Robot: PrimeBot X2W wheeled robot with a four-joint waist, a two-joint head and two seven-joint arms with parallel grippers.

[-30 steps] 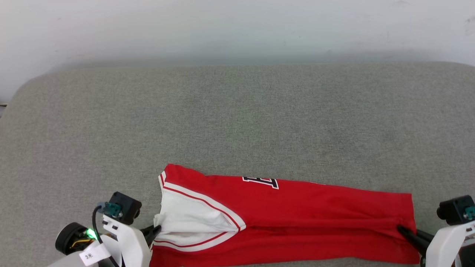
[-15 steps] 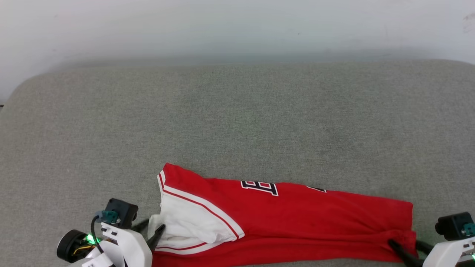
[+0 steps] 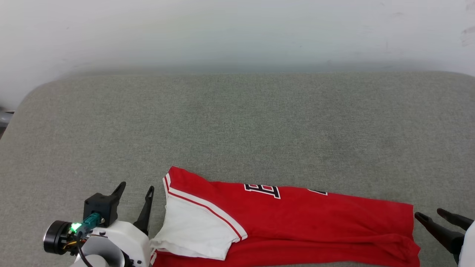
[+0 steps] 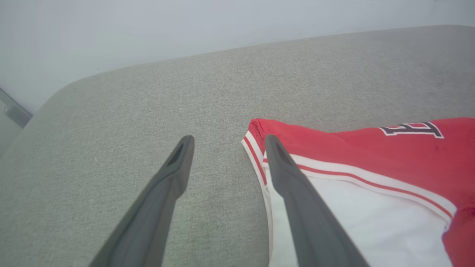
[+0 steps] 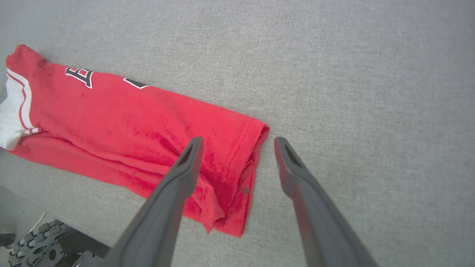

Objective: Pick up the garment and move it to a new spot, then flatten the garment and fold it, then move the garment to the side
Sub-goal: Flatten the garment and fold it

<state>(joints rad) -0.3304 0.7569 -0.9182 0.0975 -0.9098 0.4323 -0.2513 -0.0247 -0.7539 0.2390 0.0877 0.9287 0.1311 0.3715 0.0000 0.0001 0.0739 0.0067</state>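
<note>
Four fingers (image 3: 146, 207) apart, beside garment (image 3: 315, 222)

My left claw (image 3: 136, 186) stands at the lower left of the head view. Its two dark fingers (image 3: 145, 211) are spread wide apart, pointing up and away from me, and they grip nothing. Below it is my white wrist housing (image 3: 122, 239), with a small green light (image 3: 76, 227) glowing at its left side. My right claw (image 3: 428, 213) comes in from the lower right corner. Its fingers are also parted wide, point toward the upper left, and are empty. In each wrist view my two fingers rise as a broad V.
</note>
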